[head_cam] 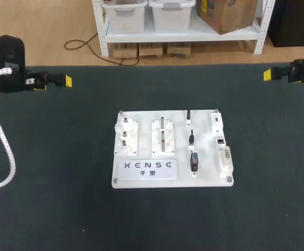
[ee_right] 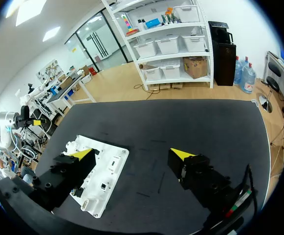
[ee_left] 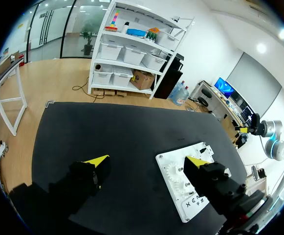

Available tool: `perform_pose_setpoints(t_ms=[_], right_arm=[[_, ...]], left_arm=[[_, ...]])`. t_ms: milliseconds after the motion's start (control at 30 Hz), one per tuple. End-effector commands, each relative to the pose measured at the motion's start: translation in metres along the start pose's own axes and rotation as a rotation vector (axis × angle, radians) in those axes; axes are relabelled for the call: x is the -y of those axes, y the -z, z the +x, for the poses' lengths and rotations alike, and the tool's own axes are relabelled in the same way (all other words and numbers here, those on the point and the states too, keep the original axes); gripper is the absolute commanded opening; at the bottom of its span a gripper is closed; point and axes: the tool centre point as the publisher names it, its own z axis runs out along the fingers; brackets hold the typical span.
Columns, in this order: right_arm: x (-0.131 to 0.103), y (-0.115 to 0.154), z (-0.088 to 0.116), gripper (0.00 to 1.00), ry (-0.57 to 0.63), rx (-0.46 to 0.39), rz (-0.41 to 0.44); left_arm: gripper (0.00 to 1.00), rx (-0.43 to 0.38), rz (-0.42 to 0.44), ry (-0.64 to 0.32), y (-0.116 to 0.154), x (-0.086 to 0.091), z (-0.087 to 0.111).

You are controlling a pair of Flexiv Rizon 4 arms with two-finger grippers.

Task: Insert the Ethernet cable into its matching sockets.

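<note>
A white task board [head_cam: 141,178] lies in the middle of the dark table. On it separate dark plugs stand in a column, and small white socket blocks [head_cam: 216,121] stand along its right side. I cannot tell which one takes the Ethernet plug. My left gripper [head_cam: 65,80] hovers at the far left edge, open and empty, well away from the board [ee_left: 173,169]. My right gripper [head_cam: 267,74] is at the far right, also open and empty. In the wrist views the left gripper [ee_left: 146,161] and the right gripper [ee_right: 131,154] show wide gaps, with the board [ee_right: 117,161] off to the left in the right one's view.
The board also carries a white knob fixture [head_cam: 126,137] and a slotted plate [head_cam: 162,137]. A white ribbed hose [head_cam: 0,130] hangs from my left arm over the table's left side. Dark mat surrounds the board on all sides.
</note>
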Motion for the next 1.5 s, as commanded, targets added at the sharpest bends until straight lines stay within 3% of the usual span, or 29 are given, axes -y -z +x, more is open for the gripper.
perform_pose_setpoints(t_ms=[33, 367, 500, 733, 900, 1033, 1233, 1500], right_arm=[[-0.001, 0.000, 0.000, 1.00, 0.000, 0.000, 0.003], [-0.001, 0.000, 0.000, 1.00, 0.000, 0.000, 0.003], [-0.001, 0.000, 0.000, 1.00, 0.000, 0.000, 0.003], [-0.001, 0.000, 0.000, 1.00, 0.000, 0.000, 0.003], [-0.001, 0.000, 0.000, 1.00, 0.000, 0.000, 0.003], [-0.001, 0.000, 0.000, 1.00, 0.000, 0.000, 0.003], [-0.001, 0.000, 0.000, 1.00, 0.000, 0.000, 0.003], [-0.001, 0.000, 0.000, 1.00, 0.000, 0.000, 0.003]], left_arm=[[1.00, -0.006, -0.009, 0.002, 0.000, 0.002, -0.001], [1.00, -0.006, -0.009, 0.002, 0.000, 0.002, -0.001], [1.00, 0.014, 0.103, -0.146, -0.013, 0.017, -0.001], [1.00, 0.006, 0.323, -0.443, -0.039, 0.059, 0.009], [1.00, -0.048, 0.436, -0.606, -0.058, 0.088, 0.024], [1.00, -0.046, 0.525, -0.710, -0.068, 0.109, 0.036], [1.00, 0.015, 0.582, -0.838, -0.073, 0.142, 0.055], [1.00, 0.096, 0.591, -0.914, -0.076, 0.162, 0.076]])
